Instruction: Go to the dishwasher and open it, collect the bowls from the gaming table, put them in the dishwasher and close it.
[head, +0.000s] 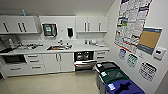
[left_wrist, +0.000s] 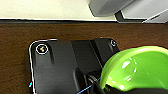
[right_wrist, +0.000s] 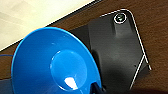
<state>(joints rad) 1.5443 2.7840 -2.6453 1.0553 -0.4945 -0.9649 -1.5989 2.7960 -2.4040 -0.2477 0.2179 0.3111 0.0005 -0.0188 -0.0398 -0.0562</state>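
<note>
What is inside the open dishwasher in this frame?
The dishwasher stands open under the counter, door lowered. Its interior is dark, with a rack faintly visible. Whether any dishes sit in it cannot be told; the lower part is hidden behind the door.

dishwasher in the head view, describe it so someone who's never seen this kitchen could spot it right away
Along the back wall runs a white counter with a sink set in it. To the right of the sink, under the counter, sits the dishwasher. Its door is dropped open and its inside is dark with racks, while the fronts on either side are closed white cabinet doors and drawers.
</note>
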